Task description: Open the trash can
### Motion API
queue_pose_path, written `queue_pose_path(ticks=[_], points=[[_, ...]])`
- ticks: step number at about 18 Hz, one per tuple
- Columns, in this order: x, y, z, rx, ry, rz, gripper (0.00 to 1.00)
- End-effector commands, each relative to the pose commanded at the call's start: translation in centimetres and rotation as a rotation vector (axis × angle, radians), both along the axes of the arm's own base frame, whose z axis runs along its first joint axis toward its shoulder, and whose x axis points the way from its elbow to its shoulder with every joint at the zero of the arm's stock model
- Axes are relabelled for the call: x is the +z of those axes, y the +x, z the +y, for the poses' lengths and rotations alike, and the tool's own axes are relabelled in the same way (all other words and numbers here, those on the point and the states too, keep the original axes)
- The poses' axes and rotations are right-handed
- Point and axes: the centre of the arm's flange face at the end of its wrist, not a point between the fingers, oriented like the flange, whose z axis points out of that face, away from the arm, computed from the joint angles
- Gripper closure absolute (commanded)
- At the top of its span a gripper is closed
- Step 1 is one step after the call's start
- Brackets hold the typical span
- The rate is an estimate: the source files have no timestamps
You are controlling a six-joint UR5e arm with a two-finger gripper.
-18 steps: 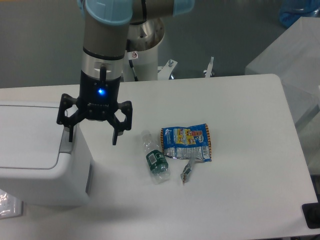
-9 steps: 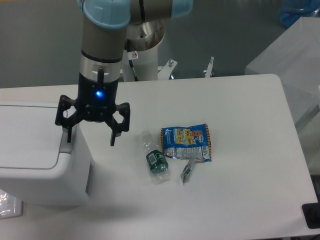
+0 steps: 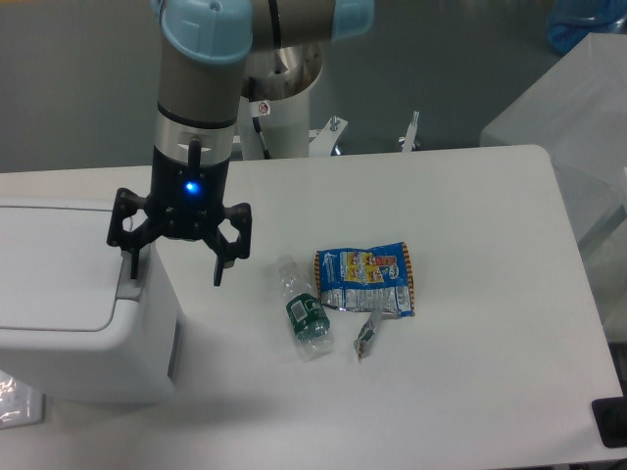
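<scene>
Trash can [image 3: 69,323], large boxy white plastic, rounded corners, flat lid shut, grey tab at its right rim, stood at table's [image 3: 470,392] left edge, gripper [image 3: 174,262] fingers spread wide above tab.

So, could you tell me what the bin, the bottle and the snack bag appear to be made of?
The bin looks like white moulded plastic, matte to satin, with smooth rounded corners and a grey tab. The bottle seems to be thin clear plastic, see-through and crumpled, with a green label. The snack bag looks like glossy printed foil or plastic film, judging by its wrinkles and shine.
</scene>
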Motion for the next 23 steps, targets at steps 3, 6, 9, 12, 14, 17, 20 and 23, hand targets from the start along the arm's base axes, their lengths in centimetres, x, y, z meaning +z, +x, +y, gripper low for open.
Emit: queue_pose_path(ticks=[3, 6, 9, 12, 14, 17, 20, 23], points=[[-0.1, 0.0, 0.0, 0.000, -0.001, -0.001, 0.00], [-0.1, 0.0, 0.0, 0.001, -0.002, 0.000, 0.00], [-0.6, 0.1, -0.2, 0.001, -0.009, -0.003, 0.00], [-0.6, 0.1, -0.2, 0.001, -0.009, -0.003, 0.00], [-0.7, 0.1, -0.2, 0.001, -0.010, -0.004, 0.00], [-0.8, 0.1, -0.1, 0.001, -0.011, -0.005, 0.00], [-0.5, 0.1, -0.1, 0.002, -0.006, 0.000, 0.00], [0.9, -0.1, 0.1, 0.000, 0.019, 0.019, 0.00]])
